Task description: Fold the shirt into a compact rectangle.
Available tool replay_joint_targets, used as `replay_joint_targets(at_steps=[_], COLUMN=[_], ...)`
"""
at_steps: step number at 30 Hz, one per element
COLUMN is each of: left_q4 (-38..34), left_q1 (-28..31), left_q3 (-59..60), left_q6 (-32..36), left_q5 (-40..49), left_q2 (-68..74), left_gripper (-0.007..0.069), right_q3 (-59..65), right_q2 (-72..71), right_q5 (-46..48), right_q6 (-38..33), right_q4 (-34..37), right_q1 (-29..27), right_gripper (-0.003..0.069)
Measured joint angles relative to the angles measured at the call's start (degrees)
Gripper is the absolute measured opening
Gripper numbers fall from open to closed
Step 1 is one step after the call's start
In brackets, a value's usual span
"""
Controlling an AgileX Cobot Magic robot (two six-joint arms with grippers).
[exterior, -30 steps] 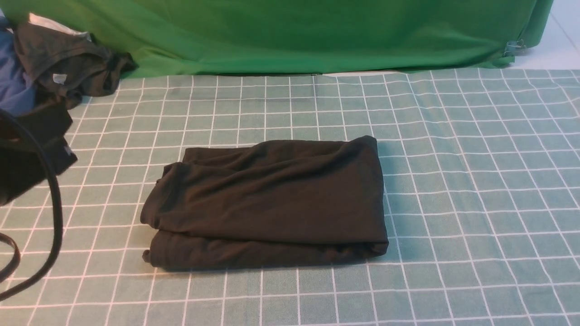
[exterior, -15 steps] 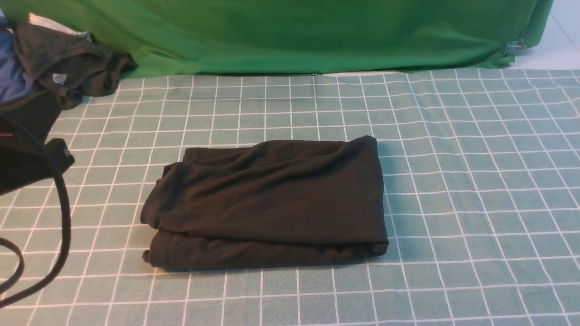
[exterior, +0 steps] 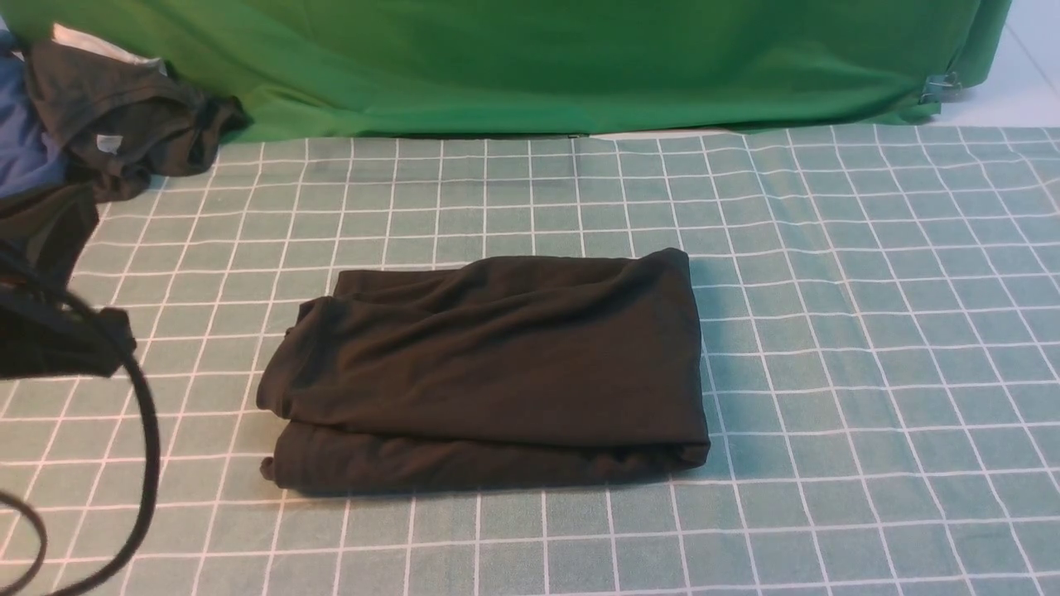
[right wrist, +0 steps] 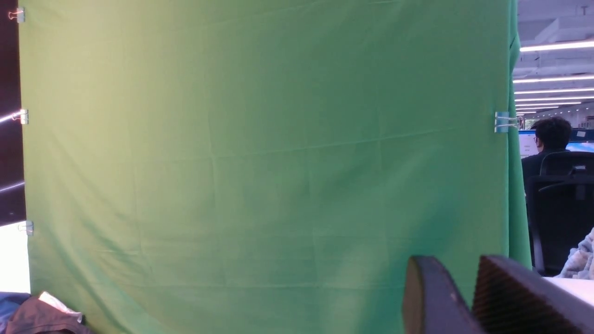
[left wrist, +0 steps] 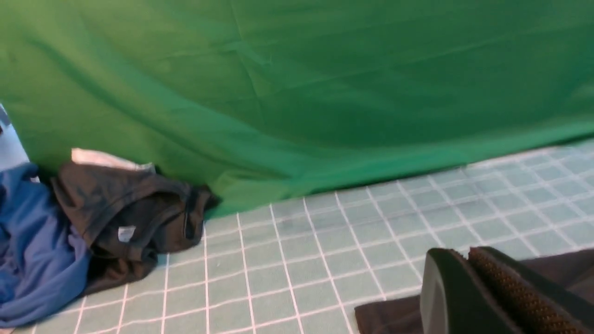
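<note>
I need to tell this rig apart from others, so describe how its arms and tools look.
The left arm shows as a black housing with a thick black cable looping below it. The left tool has black, rounded fingers with ribbed, dotted pads. The right tool has matching dark fingers. No markings are visible.
</note>
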Motion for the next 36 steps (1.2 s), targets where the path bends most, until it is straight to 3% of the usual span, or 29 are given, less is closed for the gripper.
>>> replay_joint_targets(at_steps=[7, 12, 18, 36], left_q4=[-6.9, -9.4, -4.9, -5.0], left_q1=[3.5, 8.1, 8.6, 8.6], left_q3=[17.5, 27.1, 27.2, 27.2], left_q6=[0.0, 0.0, 0.0, -0.3], left_q5=[-7.7, -2.8, 12.5, 13.4], left_q2=[-15.5, -27.7, -35.5, -35.7], left_gripper=[0.0011, 0.0011, 0.0012, 0.0012], right_q3=[0.0, 0.0, 0.0, 0.1], right_q2=[0.0, 0.0, 0.0, 0.0], right_q5=[-0.1, -0.1, -0.2, -0.2], right_q6=[0.0, 0.0, 0.0, 0.0], right_q4=[0.0, 0.0, 0.0, 0.0], right_q1=[0.0, 0.0, 0.0, 0.0], right_gripper=[0.0183, 0.0197, 0.0211, 0.0236])
